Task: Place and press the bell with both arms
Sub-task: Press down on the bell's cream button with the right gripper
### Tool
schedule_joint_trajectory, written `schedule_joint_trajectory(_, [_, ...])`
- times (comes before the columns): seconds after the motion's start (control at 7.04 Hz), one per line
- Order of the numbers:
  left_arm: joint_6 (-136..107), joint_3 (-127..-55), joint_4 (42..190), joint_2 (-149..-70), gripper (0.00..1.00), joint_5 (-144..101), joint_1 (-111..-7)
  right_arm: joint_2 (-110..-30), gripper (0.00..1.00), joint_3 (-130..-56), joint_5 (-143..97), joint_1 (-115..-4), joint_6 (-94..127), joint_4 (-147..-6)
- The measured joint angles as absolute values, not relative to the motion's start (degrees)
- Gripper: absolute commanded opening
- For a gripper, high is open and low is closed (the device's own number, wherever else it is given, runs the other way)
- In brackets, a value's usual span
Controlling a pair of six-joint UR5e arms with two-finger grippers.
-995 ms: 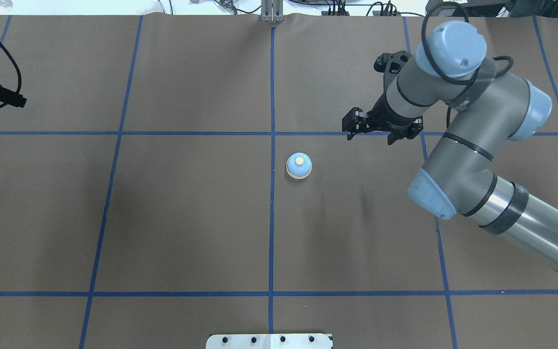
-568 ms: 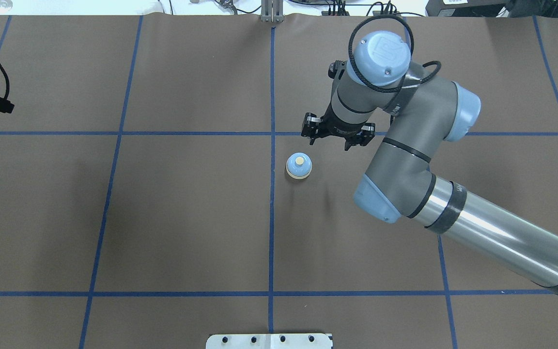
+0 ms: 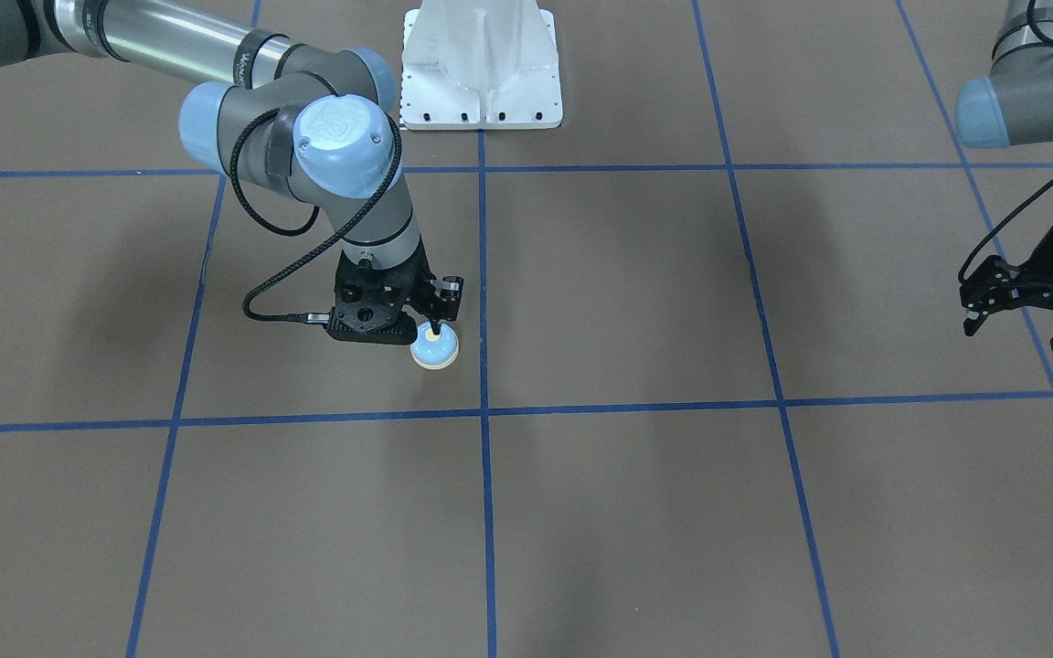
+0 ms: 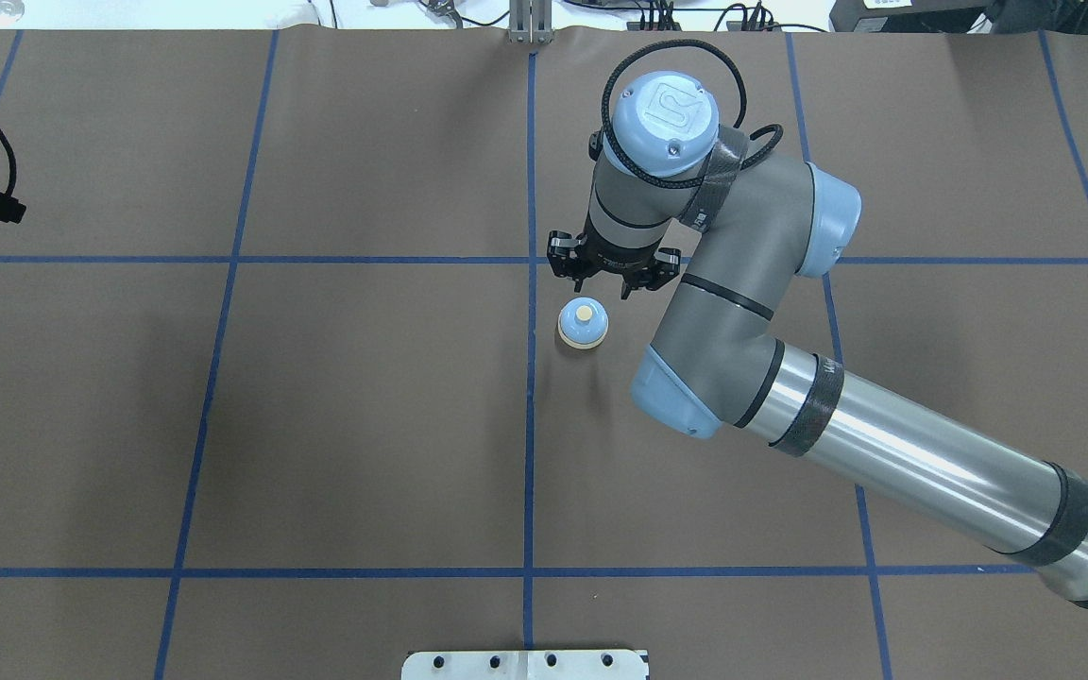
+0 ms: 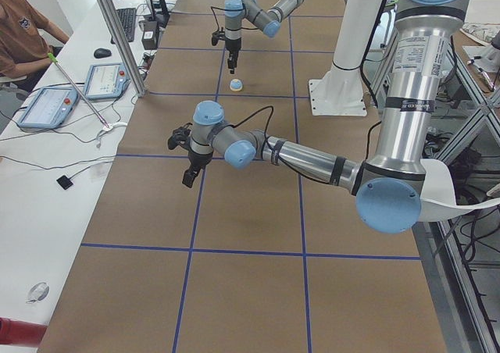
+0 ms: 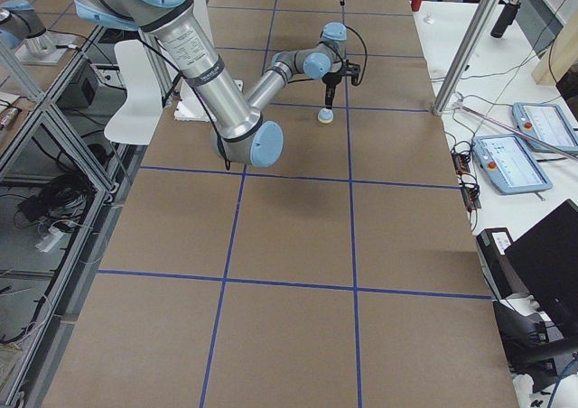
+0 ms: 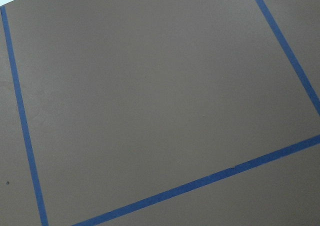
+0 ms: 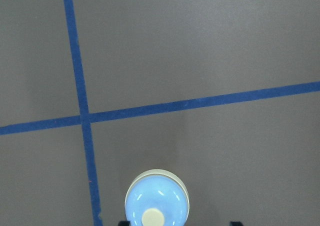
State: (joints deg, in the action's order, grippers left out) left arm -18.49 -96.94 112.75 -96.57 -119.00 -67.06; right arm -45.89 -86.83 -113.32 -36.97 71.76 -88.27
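The bell (image 4: pixel 583 324) stands upright on the brown table just right of the centre tape line, with its cream button facing up. It also shows in the front view (image 3: pixel 435 351) and at the bottom of the right wrist view (image 8: pixel 156 203). My right gripper (image 4: pixel 605 283) is closing just above the bell, pointing down and holding nothing. In the front view (image 3: pixel 417 331) one of its fingertips (image 3: pixel 436 329) overlaps the button. My left gripper (image 3: pixel 1017 331) is open and empty far out at the table's left side, also visible in the left view (image 5: pixel 181 159).
Blue tape lines (image 4: pixel 530 378) divide the brown table cover into squares. The white pedestal base (image 3: pixel 481 64) sits at the robot's edge. A side table with pendants (image 5: pixel 47 107) and a seated operator (image 5: pixel 23 25) lies beyond the far edge.
My right arm has swung in from the right, carrying its gripper leftward until it hangs by the bell. The bell has not moved. The left arm's cable drew slightly off the left edge.
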Motion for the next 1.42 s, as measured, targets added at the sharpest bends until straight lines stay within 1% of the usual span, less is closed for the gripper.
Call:
schedule_joint_trajectory(0.28, [-17.9,-96.9,112.8,-96.6,1.0,-119.0,-67.1,-45.4,0.0,-86.2,-113.2,-36.4,71.7,-88.2])
schedule_joint_trajectory(0.71, [-17.7,-96.9,112.7,-96.6,1.0,-118.9,-67.1,-44.0,0.0,-83.3,-113.1,-35.7,71.7,-88.2])
schedule_joint_trajectory(1.42, [-17.7,-96.6,112.7,-96.7,1.0,-118.7,-67.1,-44.0,0.0,-80.2,-111.3,-34.4,71.2,-87.9])
